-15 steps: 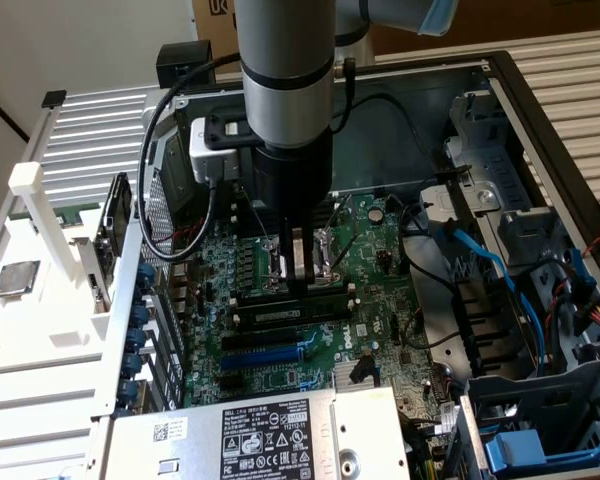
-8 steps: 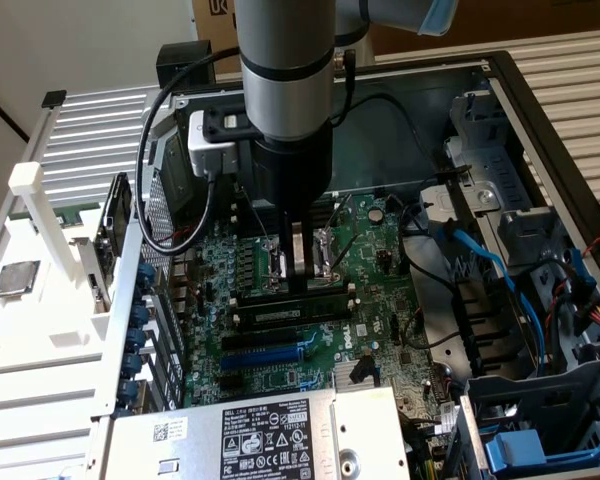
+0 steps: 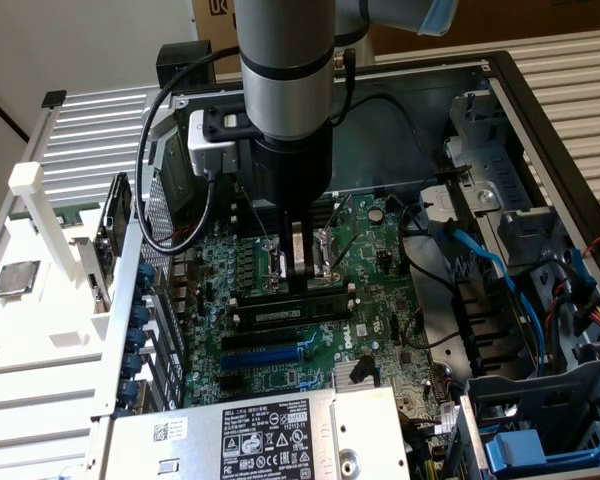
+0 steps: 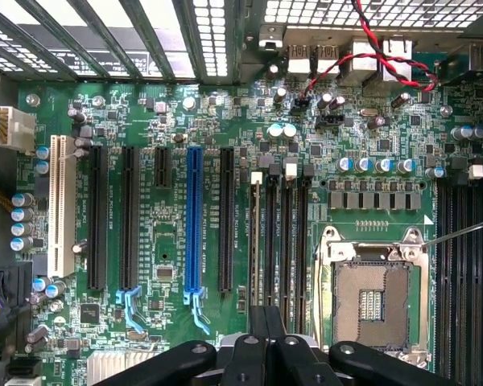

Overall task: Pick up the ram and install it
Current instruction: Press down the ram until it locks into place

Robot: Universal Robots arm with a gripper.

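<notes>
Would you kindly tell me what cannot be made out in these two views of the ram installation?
- Exterior view: the ram covers its own slot, so whether it is fully seated is hidden.
- Wrist view: the fingers hide one end of the memory slots and the clips there.
- Exterior view: the label on the silver box is too small to read.

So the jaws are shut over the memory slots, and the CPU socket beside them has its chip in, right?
Not quite. The jaws are shut over the memory slots, but the CPU socket beside them is empty: the wrist view shows its bare contacts.
</notes>
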